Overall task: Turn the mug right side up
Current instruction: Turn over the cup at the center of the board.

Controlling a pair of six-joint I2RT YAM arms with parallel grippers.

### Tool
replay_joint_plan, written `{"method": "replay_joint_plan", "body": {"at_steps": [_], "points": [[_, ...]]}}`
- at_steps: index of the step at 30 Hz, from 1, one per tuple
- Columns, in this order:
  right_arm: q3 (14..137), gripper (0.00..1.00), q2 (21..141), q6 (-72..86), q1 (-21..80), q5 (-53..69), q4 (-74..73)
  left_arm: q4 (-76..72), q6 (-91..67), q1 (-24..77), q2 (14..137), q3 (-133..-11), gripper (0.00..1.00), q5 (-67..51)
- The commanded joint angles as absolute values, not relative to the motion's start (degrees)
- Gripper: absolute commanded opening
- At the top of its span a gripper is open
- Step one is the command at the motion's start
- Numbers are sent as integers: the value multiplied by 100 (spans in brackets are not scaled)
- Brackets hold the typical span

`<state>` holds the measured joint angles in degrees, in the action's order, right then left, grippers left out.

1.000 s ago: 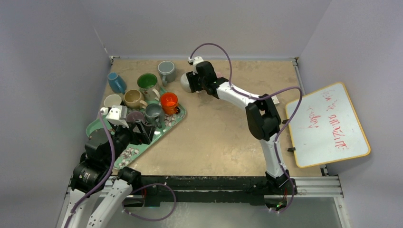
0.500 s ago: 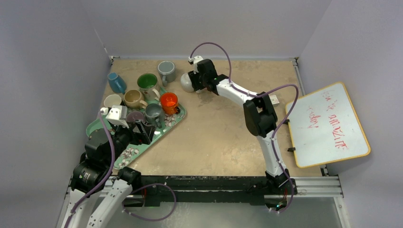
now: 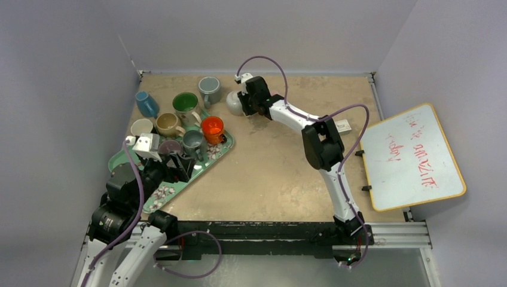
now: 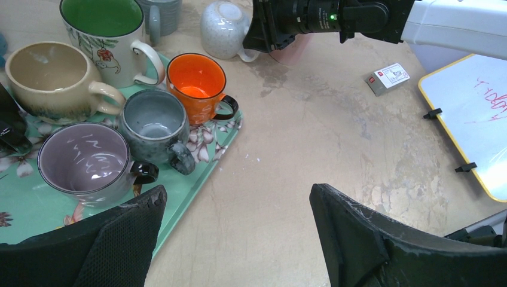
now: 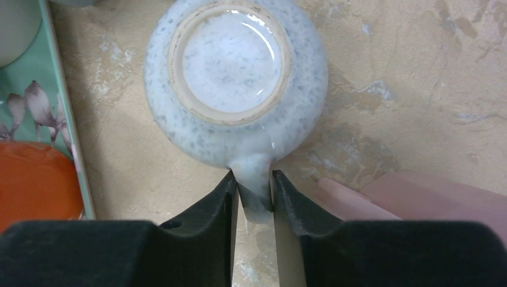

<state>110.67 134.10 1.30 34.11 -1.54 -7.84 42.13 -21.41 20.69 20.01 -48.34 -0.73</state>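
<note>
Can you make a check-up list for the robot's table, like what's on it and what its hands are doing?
Surface: tan table, blotchy marks.
Job's things: speckled mug upside down, bottom facing up.
Clutter: orange mug, grey mug and others upright on the green tray; more mugs beside it; small box on the table.
Grippers: right gripper pinching the speckled mug's handle; left gripper open, holding nothing.
Cables: purple cables loop along both arms.
Surroundings: grey walls; whiteboard with red writing past the table's right edge.
</note>
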Motion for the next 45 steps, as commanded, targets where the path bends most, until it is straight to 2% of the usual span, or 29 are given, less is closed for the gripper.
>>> {"method": "replay_joint_plan", "body": {"at_steps": [1, 4, 6, 14, 20, 33, 40, 45], "points": [[11149, 23, 13277, 73, 3419, -132, -495, 4137, -2091, 2048, 2004, -4821, 88, -17], [10972, 7, 13173, 155, 3419, -216, -372, 4133, -2092, 2048, 2000, -4812, 88, -16], [10781, 0, 13059, 221, 3419, -286, -223, 4131, -2092, 2041, 2004, -4810, 88, -15], [10273, 0, 12571, 729, 3419, 147, -88, 4165, -2103, 2039, 2039, -4812, 89, 93], [9098, 0, 11756, 1374, 3419, 163, 719, 4166, -2119, 2030, 2103, -4810, 90, 160], [7240, 0, 10076, 2339, 3420, -348, 804, 4222, -2074, 2030, 2555, -4883, 92, 26], [5490, 0, 8871, 3464, 3418, -47, 1755, 4184, -2188, 2030, 2540, -4856, 93, 84], [4739, 0, 8185, 3969, 3419, 210, 2100, 4143, -2242, 2022, 2596, -4868, 93, 34]]}}
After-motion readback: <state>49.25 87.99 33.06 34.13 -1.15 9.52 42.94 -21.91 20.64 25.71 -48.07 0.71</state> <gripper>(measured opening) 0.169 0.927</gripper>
